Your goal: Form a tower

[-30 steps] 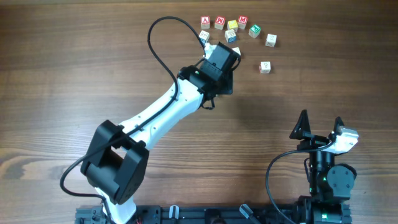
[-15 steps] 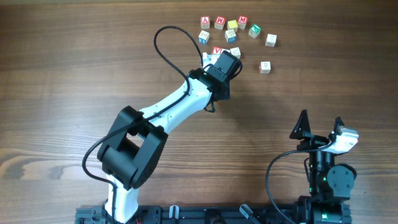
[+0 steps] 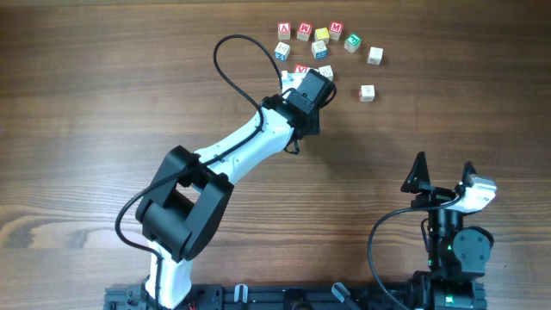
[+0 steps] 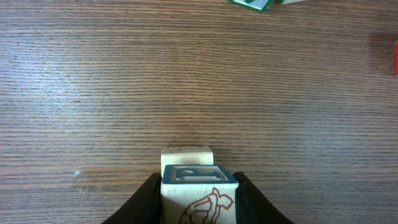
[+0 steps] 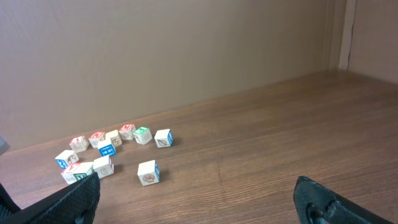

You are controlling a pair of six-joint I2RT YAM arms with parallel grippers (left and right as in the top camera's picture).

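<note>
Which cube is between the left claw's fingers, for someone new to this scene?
Follow the white left arm to the letter cubes at the far side of the table. The cube between the fingers of the left claw has a blue-framed top and a red line drawing on its side, unlike the pale-topped cube behind it.

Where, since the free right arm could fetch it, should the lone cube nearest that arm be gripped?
On the lone cube, probably two opposite side faces, coming straight down from above: it sits flat, clear of the other cubes, so the fingers fit either side.
</note>
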